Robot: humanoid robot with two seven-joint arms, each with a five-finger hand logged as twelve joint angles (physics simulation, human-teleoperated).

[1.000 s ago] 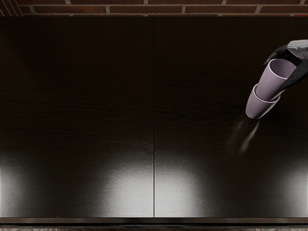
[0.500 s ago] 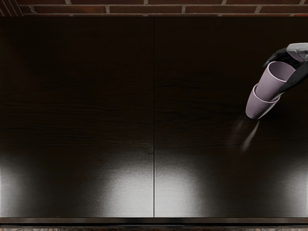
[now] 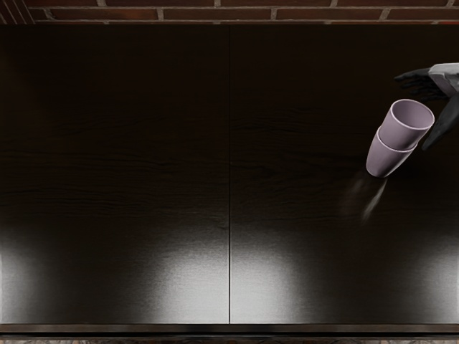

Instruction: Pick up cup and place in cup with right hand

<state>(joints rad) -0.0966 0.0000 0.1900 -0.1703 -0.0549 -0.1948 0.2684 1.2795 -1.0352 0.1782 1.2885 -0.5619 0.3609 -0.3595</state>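
Observation:
At the right edge of the head view my right hand is open, its fingers stretched out behind the cups and its thumb to their right. The upper mauve cup stands with its lower part inside the lower mauve cup, its rim facing up. The lower cup rests on the table. The upper cup's bottom is hidden inside the lower one.
The dark table has a seam running down its middle and a front edge near the bottom of the view. A brick wall lies beyond its back edge.
My right hand has let go of the upper cup, its fingers and thumb spreading apart. The upper cup has sunk deeper into the lower cup, which has stayed put.

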